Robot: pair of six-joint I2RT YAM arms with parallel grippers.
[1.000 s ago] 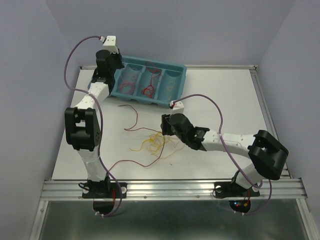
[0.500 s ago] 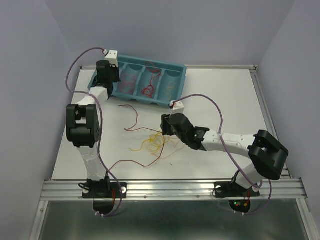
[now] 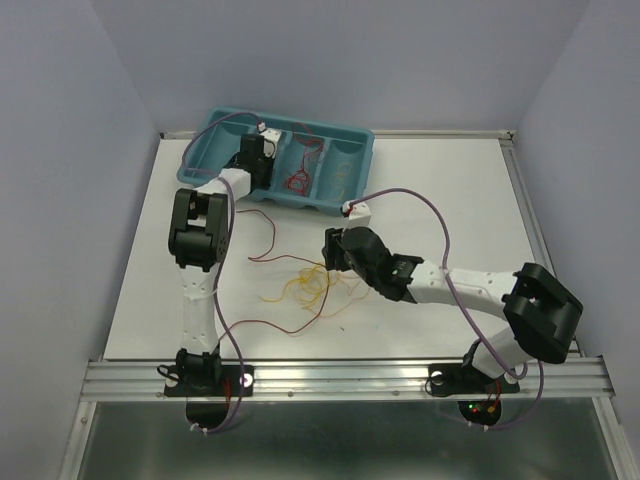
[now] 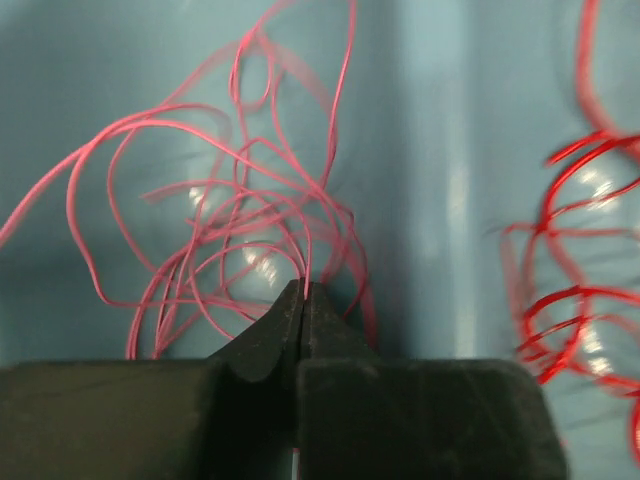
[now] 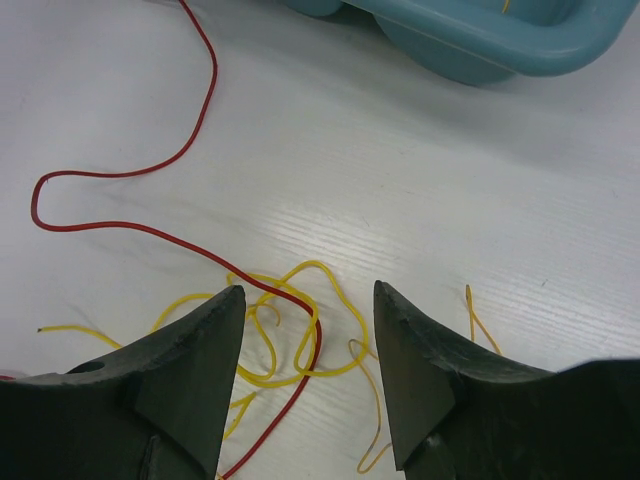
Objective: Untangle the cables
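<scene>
On the overhead view the teal tray (image 3: 362, 141) sits at 12 o'clock on the white table (image 3: 460, 200), and my left arm reaches up over it, with the left gripper (image 3: 256, 160) down in the second compartment from the tray's 9 o'clock end; from here I cannot see its fingers. The loose yellow cables (image 3: 310, 285) lie tangled near the middle of the table. A dark red cable (image 3: 266, 238) curls at their 11 o'clock, and another dark red strand (image 3: 255, 324) trails off at 7 o'clock. My right gripper (image 3: 328, 258) is at the tangle's 2 o'clock edge, pointing toward 9 o'clock. On the left wrist camera the two fingers (image 4: 260, 345) are pressed flat together, and one strand of the pink cables (image 4: 205, 200) comes straight out of the seam at their tips, so I read it as pinched there. The rest of that curly bundle lies on the compartment floor toward 12 o'clock. Past the divider wall, at 3 o'clock, are looping red cables (image 4: 575, 290). On the right wrist camera the fingers (image 5: 195, 365) stand well apart and grip nothing. The yellow loops lie on the table in the gap between them, and the dark red wire crosses those loops and runs off toward 10 o'clock. A tray corner shows at 1 o'clock.
</scene>
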